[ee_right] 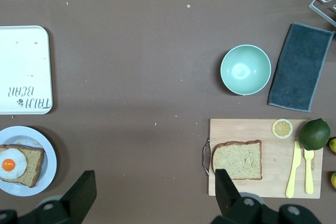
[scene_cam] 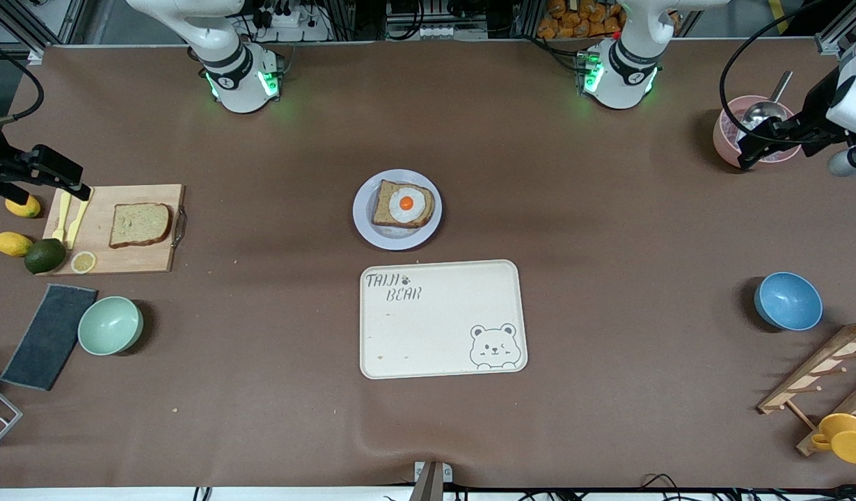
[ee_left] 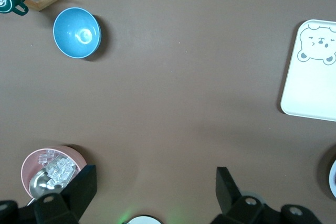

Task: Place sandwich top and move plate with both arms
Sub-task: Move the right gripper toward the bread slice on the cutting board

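Note:
The sandwich top (scene_cam: 140,224) (ee_right: 237,160), a plain brown bread slice, lies flat on a wooden cutting board (scene_cam: 146,263) at the right arm's end of the table. The pale plate (scene_cam: 364,217) (ee_right: 48,167) sits mid-table and carries a bread slice with a fried egg (scene_cam: 403,204). My right gripper (scene_cam: 52,174) (ee_right: 155,179) hangs open and empty over the cutting board's outer end. My left gripper (scene_cam: 762,142) (ee_left: 156,179) hangs open and empty over a pink bowl (scene_cam: 727,136) at the left arm's end.
A cream bear-printed tray (scene_cam: 442,320) lies beside the plate, nearer the front camera. A mint bowl (scene_cam: 110,325), dark cloth (scene_cam: 49,336), lemons and an avocado (scene_cam: 44,255) surround the board. A blue bowl (scene_cam: 788,300) and wooden rack (scene_cam: 828,379) stand at the left arm's end.

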`<state>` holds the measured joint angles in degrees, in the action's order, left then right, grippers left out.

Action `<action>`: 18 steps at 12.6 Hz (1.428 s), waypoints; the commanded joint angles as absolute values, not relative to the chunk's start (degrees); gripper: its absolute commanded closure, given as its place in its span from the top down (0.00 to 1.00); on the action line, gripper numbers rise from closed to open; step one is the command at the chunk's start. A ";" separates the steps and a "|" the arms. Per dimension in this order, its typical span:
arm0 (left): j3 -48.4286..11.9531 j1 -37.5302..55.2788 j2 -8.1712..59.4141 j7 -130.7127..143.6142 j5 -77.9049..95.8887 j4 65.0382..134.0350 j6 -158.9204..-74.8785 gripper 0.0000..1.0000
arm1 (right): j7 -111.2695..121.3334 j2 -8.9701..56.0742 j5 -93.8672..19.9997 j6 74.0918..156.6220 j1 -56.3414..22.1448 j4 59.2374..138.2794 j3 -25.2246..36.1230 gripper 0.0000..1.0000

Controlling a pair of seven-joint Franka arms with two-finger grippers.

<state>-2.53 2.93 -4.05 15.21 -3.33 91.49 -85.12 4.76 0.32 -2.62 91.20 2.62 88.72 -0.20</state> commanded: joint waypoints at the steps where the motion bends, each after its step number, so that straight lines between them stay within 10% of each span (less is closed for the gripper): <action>1: -2.11 2.64 -3.60 14.68 -3.34 89.22 -82.88 1.00 | 4.48 0.44 -1.58 90.97 2.81 88.86 -0.35 1.00; 18: -1.93 1.85 -3.43 14.33 -3.08 89.21 -82.79 1.00 | 24.61 16.26 -2.46 107.63 23.55 101.57 -0.18 1.00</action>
